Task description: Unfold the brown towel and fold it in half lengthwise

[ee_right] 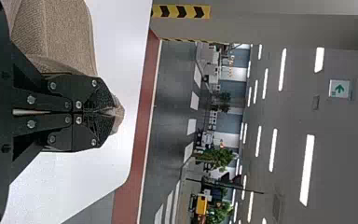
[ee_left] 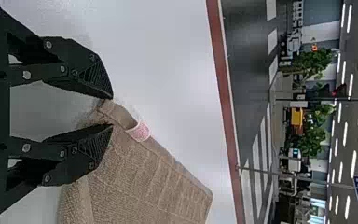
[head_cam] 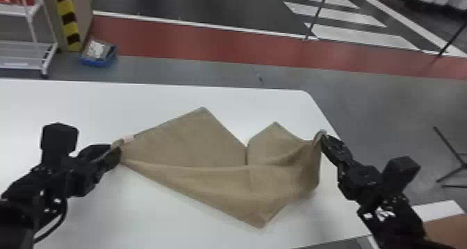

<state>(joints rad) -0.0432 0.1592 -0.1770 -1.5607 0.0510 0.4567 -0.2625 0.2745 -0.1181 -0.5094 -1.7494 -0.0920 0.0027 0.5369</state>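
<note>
Black metal and plastic make up the nearest parts: the left arm (head_cam: 21, 192) at the lower left of the frame, the right arm (head_cam: 392, 210) at the lower right. The left gripper (head_cam: 116, 153), left of centre, has its fingers parted; the left wrist view shows a corner of the towel (head_cam: 187, 144) in the gap between the tips. The right gripper (head_cam: 323, 140), right of centre, is closed on the opposite end of the cloth; in the right wrist view its fingertips meet, with a small brown bunch protruding beyond them. Between the two grippers, the towel spans the middle of the frame, partly unfolded: one point projects toward the lower centre, slack folds cross the body, and two peaks face the far side, separated by a notch with a dark crease below it. A pale pink tag (head_cam: 128, 139) marks the hem just beside the left gripper. Beneath and around the cloth lies the white table (head_cam: 52, 98), its rounded far corner at right of centre. Beyond its far edge, at upper left, are a blue tray (head_cam: 93, 62) on the floor and a white rack (head_cam: 45, 65); farther off, a red floor band (head_cam: 191, 39) crosses the frame, with white stripes (head_cam: 361, 36) at upper right.
</note>
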